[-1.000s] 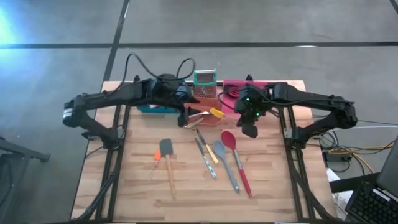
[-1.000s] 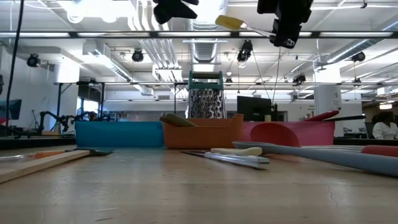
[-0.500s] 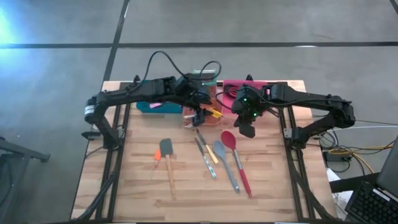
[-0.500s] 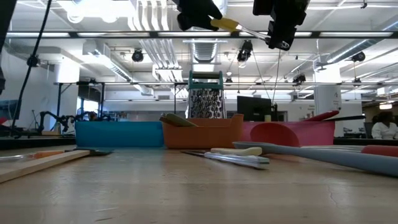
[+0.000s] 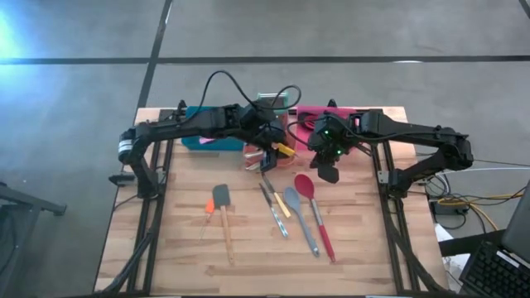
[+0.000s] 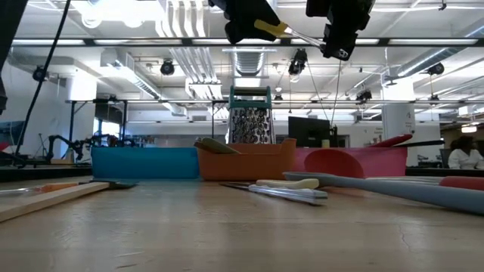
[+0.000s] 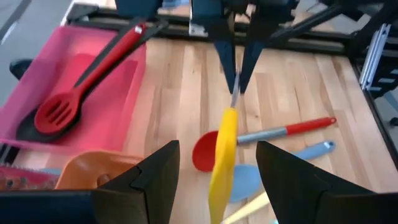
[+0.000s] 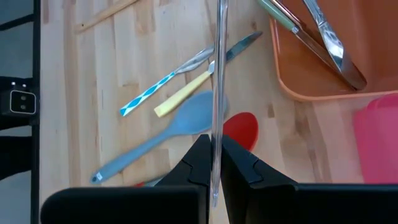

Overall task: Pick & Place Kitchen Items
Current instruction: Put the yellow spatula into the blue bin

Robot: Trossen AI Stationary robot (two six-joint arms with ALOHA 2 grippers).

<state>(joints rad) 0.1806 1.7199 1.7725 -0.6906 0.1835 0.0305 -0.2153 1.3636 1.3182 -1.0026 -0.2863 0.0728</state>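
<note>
From above, both arms meet over the far middle of the wooden worktop [image 5: 190, 248]. The right hand [image 5: 327, 171] is clamped on the thin metal end of a yellow-handled utensil [image 5: 286, 150]; the left hand [image 5: 267, 157] hangs partly open around its handle.

At worktop level the utensil [image 6: 274, 29] hangs high above the orange bin [image 6: 246, 161].

The left wrist shows a slotted red spoon [image 7: 74, 99] in the pink bin [image 7: 37, 74].

The right wrist shows a blue-grey spoon [image 8: 158, 140] lying flat. No writing is legible.

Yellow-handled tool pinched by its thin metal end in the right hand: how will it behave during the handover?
The yellow-handled tool probably swings: the right hand pinches only its thin metal tip, with the handle hanging free. That smooth metal may slip. It looks light and stiff, so the open left hand should take it easily.
</note>
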